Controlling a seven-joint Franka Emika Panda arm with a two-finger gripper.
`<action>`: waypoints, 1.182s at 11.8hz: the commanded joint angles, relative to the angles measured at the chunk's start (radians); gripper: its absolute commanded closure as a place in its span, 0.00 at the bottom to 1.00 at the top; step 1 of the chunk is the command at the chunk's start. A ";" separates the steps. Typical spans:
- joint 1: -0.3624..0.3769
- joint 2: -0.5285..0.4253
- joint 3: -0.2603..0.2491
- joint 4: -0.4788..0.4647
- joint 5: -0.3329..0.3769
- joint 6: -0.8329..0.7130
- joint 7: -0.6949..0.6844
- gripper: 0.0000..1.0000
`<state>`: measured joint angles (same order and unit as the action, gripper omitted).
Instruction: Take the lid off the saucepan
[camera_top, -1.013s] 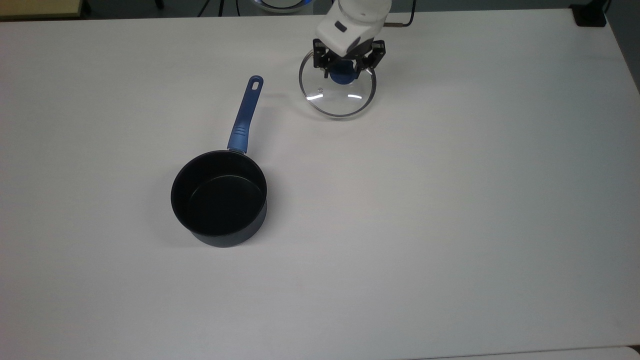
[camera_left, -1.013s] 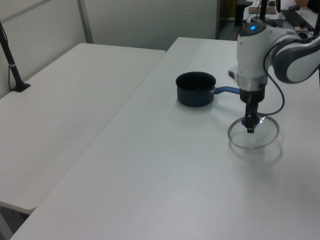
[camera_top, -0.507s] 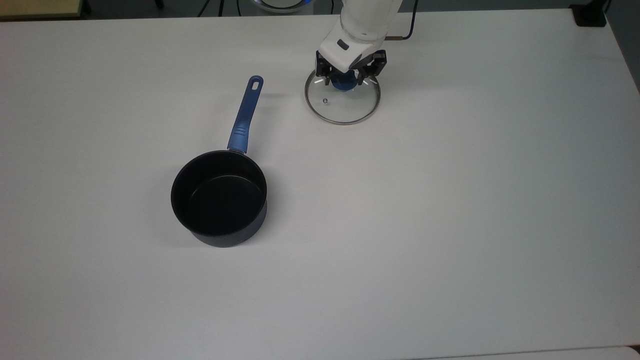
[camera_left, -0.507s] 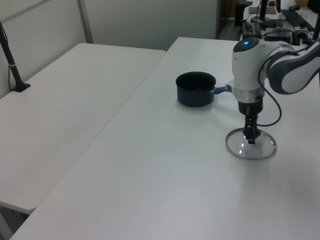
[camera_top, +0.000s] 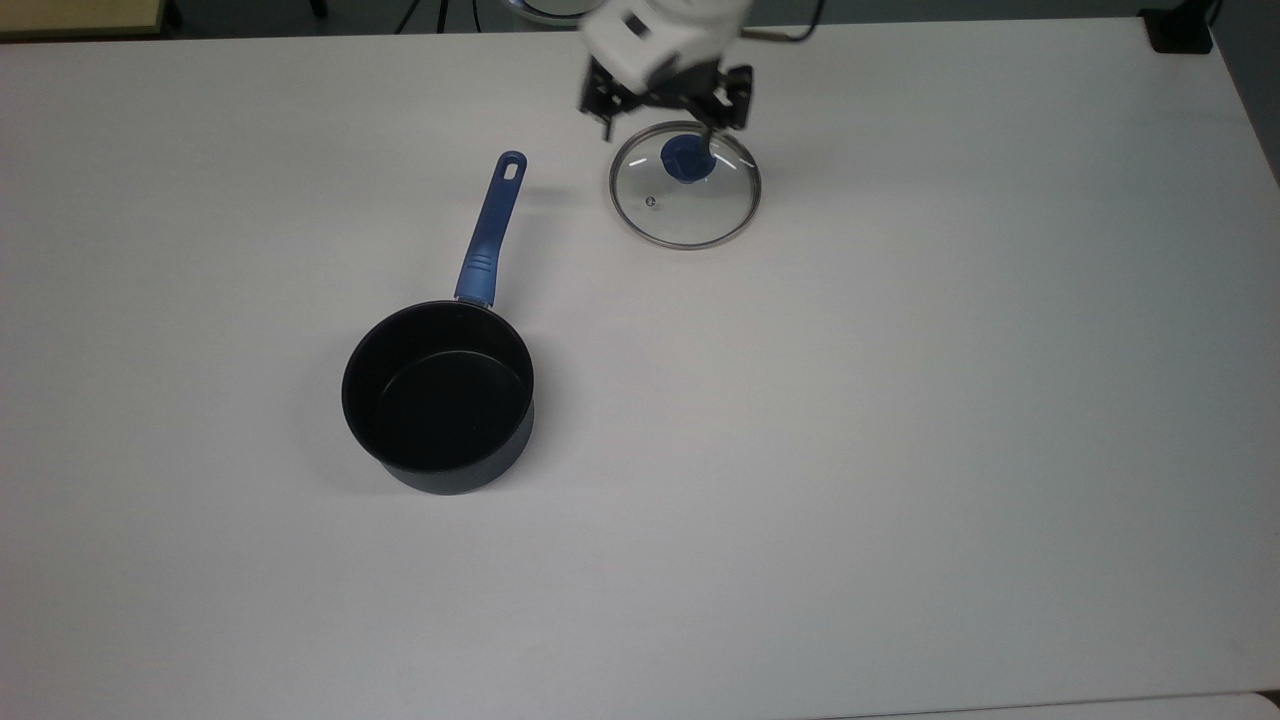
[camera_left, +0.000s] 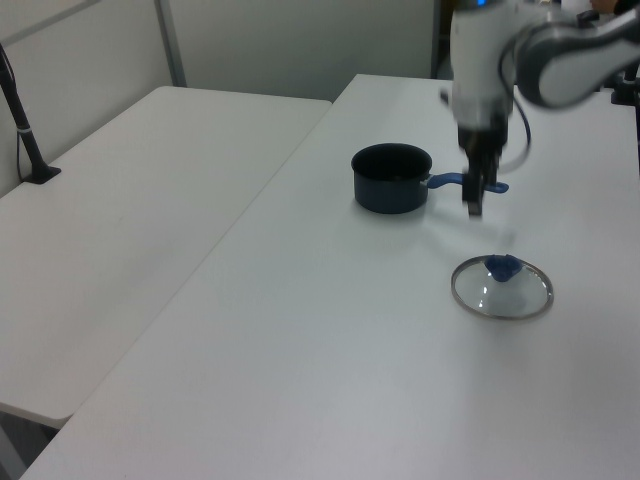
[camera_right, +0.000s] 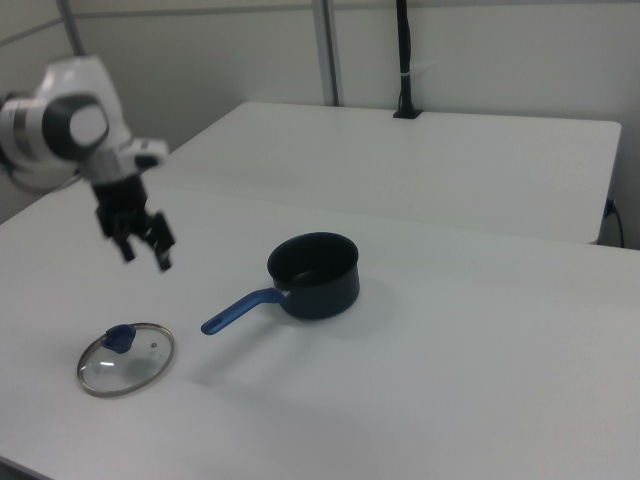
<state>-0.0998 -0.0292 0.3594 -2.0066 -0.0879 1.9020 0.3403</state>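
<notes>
Lid (camera_top: 686, 196) lies flat on the white table (camera_top: 900, 420), blue knob (camera_top: 684, 160) up, well apart from the pan (camera_top: 438, 396). Nothing covers the pan, and its inside is black. The pan's blue handle (camera_top: 491, 232) points toward the top view's top. The gripper (camera_top: 667, 108) hangs in the air above the lid, not touching it. Its two fingers are spread apart and hold nothing.

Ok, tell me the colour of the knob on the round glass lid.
Blue knob, clearest in the top view.
</notes>
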 joint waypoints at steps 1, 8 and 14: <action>-0.015 -0.020 -0.155 0.219 0.023 -0.145 0.005 0.00; 0.157 -0.071 -0.476 0.335 0.027 -0.209 -0.281 0.00; 0.152 -0.069 -0.504 0.350 0.077 -0.193 -0.334 0.00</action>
